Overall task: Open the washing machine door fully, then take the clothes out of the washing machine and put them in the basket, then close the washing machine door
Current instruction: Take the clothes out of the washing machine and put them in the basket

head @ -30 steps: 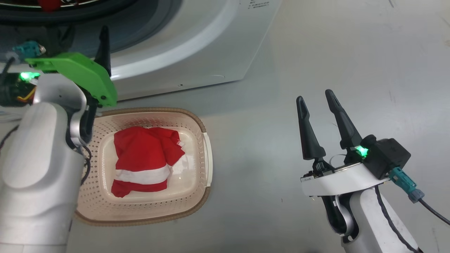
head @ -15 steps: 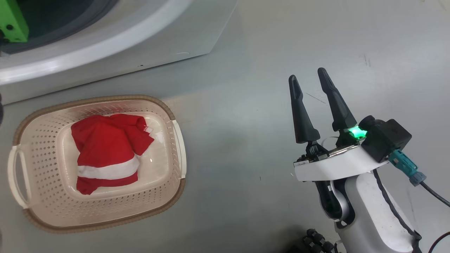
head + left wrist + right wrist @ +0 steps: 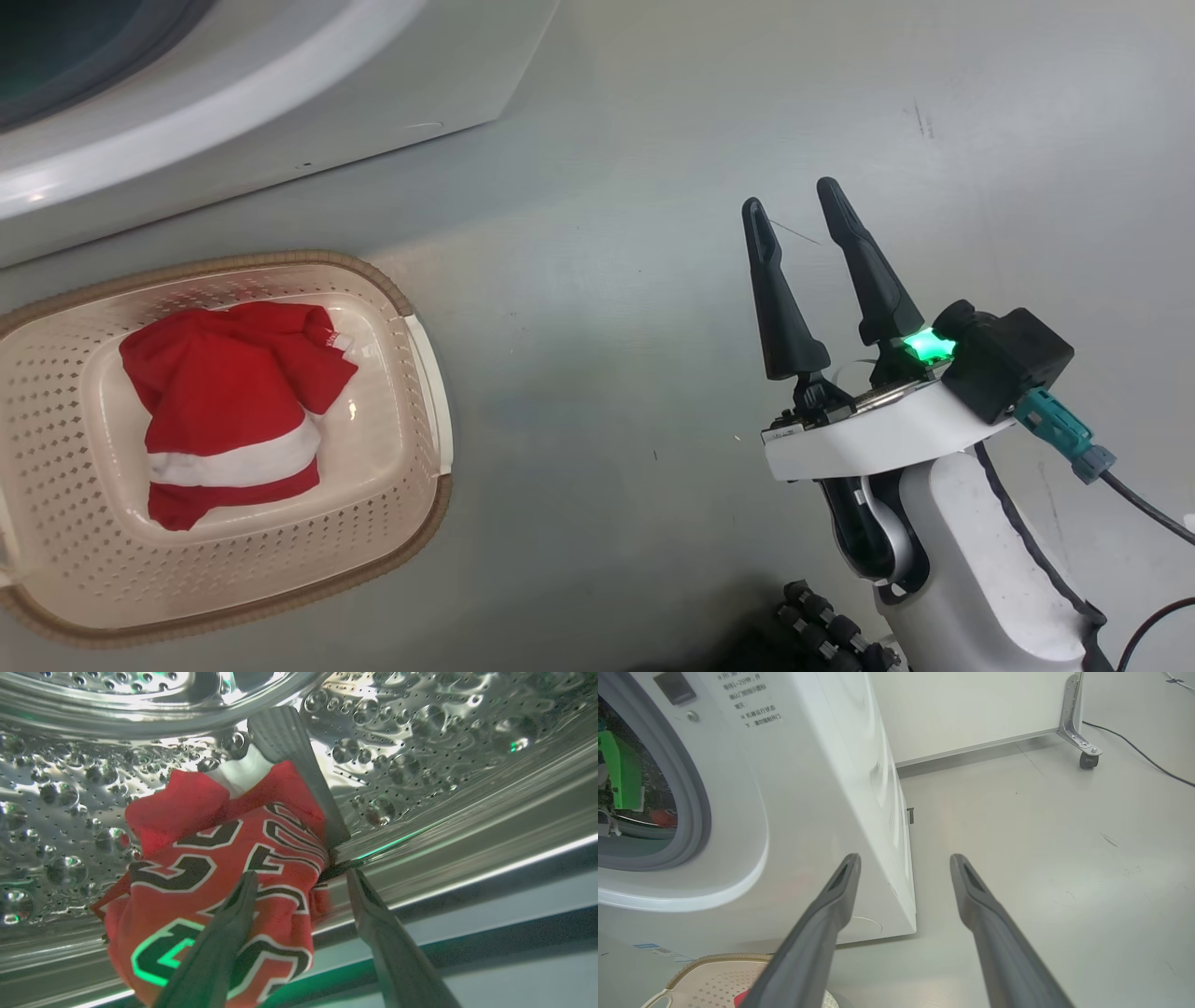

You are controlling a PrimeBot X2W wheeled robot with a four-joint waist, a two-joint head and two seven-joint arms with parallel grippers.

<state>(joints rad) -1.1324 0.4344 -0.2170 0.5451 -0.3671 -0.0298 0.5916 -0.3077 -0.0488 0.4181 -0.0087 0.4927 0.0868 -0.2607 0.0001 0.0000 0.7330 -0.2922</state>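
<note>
The left gripper (image 3: 301, 873) reaches inside the washing machine (image 3: 280, 112), jaws spread and empty, just over the lettered red jersey (image 3: 210, 858) lying against the drum (image 3: 420, 742). The right gripper (image 3: 791, 196) hovers, fingers parted and empty, over bare floor (image 3: 653, 233) beside the machine's front corner. The basket (image 3: 425, 373) before the machine holds a red banded garment (image 3: 224, 401).

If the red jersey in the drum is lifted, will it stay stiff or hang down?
Probably floppy: the red jersey lies crumpled in folds, so it should droop from one pinch. Likely light, being thin fabric. It may catch on the drum rib it touches.
</note>
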